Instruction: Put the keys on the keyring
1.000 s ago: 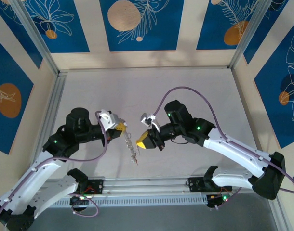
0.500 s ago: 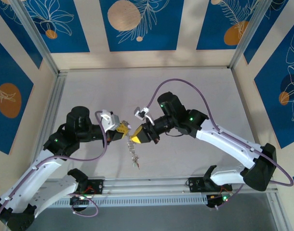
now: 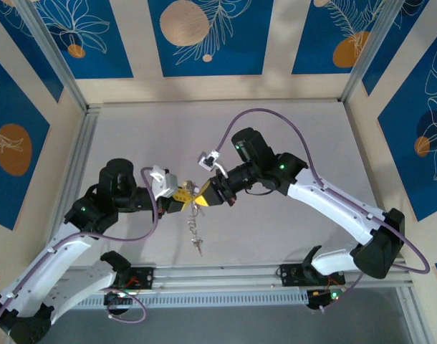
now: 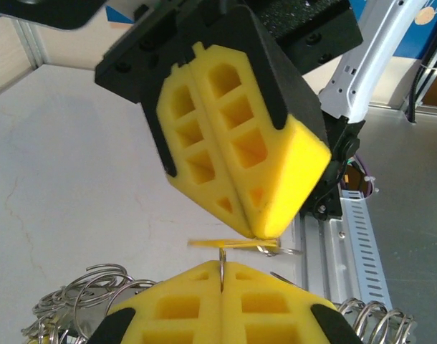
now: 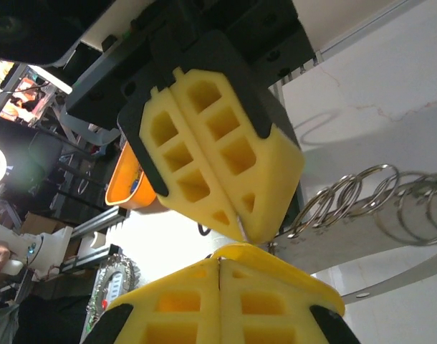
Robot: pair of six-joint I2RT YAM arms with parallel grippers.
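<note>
- Your left gripper (image 3: 181, 195) is pinched shut on what I take to be the keyring (image 4: 222, 259). It is a thin grey wire rising straight out of the seam between the yellow pads (image 4: 269, 290).
- Your right gripper (image 3: 203, 201) is closed too, tip to tip with the left one above the table (image 3: 290, 129). I cannot tell whether it pinches a key or only its own pads.
- The keys (image 3: 195, 231) hang in a loose strand below that meeting point, along with small split rings (image 5: 351, 197).
- Expect everything here to be light. The wire is likely stiff but springy, and slick against soft foam, so it can twist or slide in the pinch.
- Hold the wire close to the spot where a key must go on.
- Take each key by its flat head or tag rather than the blade, and move gently, since the hanging strand will probably swing.
</note>
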